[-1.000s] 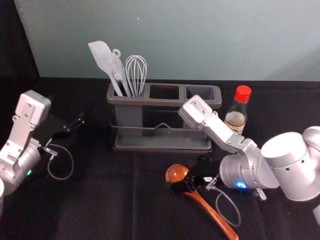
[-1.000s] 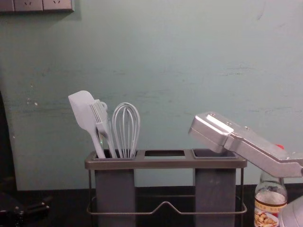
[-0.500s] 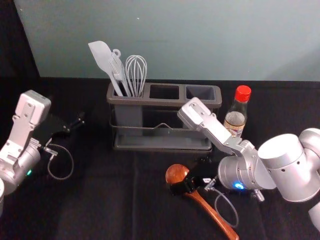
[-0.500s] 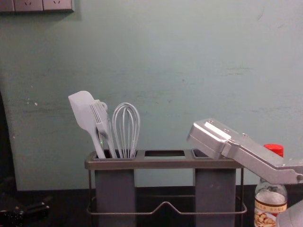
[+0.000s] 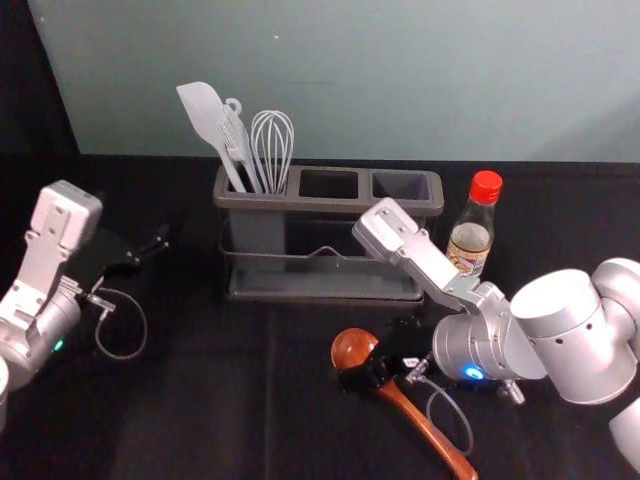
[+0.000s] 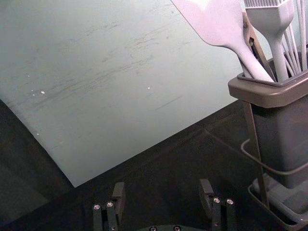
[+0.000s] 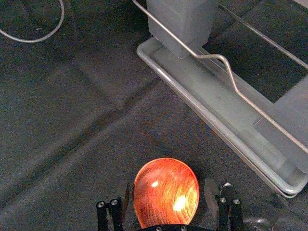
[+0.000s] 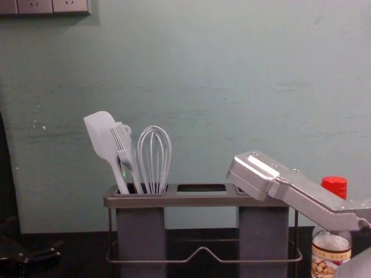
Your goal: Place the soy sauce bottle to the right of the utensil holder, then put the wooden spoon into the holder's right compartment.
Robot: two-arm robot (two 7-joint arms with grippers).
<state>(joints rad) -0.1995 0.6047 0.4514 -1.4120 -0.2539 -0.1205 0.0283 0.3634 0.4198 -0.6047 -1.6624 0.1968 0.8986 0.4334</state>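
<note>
Right gripper (image 5: 370, 373) straddles the wooden spoon (image 5: 353, 346), lower centre.
Its fingers stand apart; left gripper (image 5: 150, 252), also spread, idles at left.

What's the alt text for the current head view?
The right claw straddles a wooden spoon lying in front of a utensil holder. White utensils stand in the holder's left compartment, and a red-capped bottle stands right of the holder; the left claw is at left.
</note>
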